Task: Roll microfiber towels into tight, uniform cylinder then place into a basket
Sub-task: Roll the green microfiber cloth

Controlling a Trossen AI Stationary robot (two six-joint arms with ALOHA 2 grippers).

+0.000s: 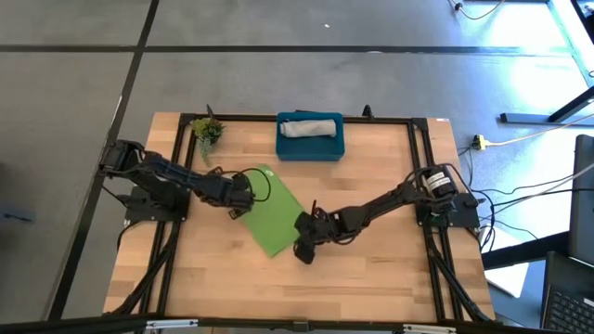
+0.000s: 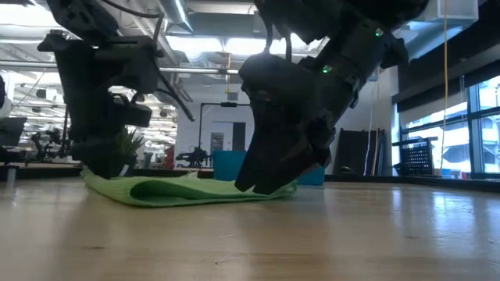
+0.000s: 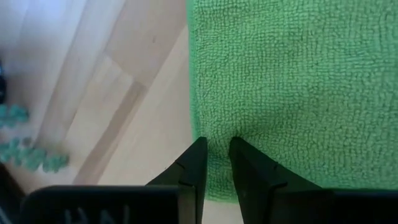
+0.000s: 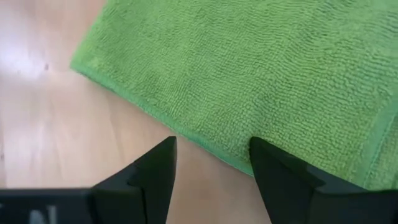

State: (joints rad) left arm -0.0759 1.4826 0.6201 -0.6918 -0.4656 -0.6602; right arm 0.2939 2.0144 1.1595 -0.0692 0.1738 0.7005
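Observation:
The lime green towel [image 1: 270,210] lies flat on the table's middle, slanting from far left to near right. My left gripper [image 1: 245,199] is at its left edge, fingers almost shut on the cloth [image 3: 298,81]. My right gripper [image 1: 304,243] is open over the towel's near right edge [image 4: 205,146], one finger over bare wood and one over cloth; whether it touches, I cannot tell. The light grey towel [image 1: 310,126] lies rolled up in the teal-blue basket [image 1: 310,148] at the table's far side. My left gripper has its two fingertips a little apart over the green towel, just inside the towel's left edge [image 3: 216,138]. The fingers come from above, pointing down. The towel lies on the table, slack; in the low view [image 2: 156,190] it rests flat beside the gripper.
A small green plant sprig [image 1: 206,130] stands at the far left, next to the basket. A black frame [image 1: 418,167] borders the table. Bare wood lies along the near side [image 1: 297,288].

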